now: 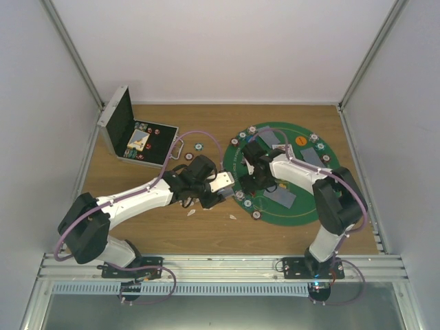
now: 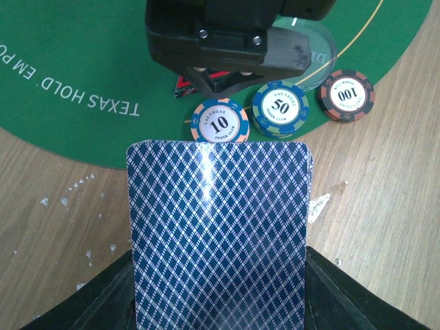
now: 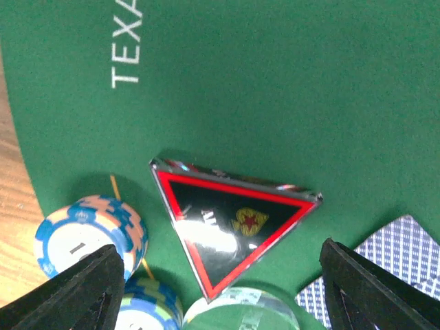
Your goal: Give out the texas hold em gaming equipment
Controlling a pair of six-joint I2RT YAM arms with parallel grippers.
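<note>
On the wooden worktop (image 1: 206, 234), the round green felt mat (image 2: 69, 55) lies just ahead of the left end effector (image 2: 218, 275), which grips a blue diamond-backed playing card (image 2: 218, 206), long axis pointing at the mat-edge striped chips (image 2: 220, 122), while the right end effector (image 3: 221, 261) hangs open astride the red-black triangular token (image 3: 230, 220).

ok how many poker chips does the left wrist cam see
3, in a row along the mat edge beyond the card: 10 chip, 50 chip right of it, 100 chip farthest right. The right gripper may hide more.
</note>
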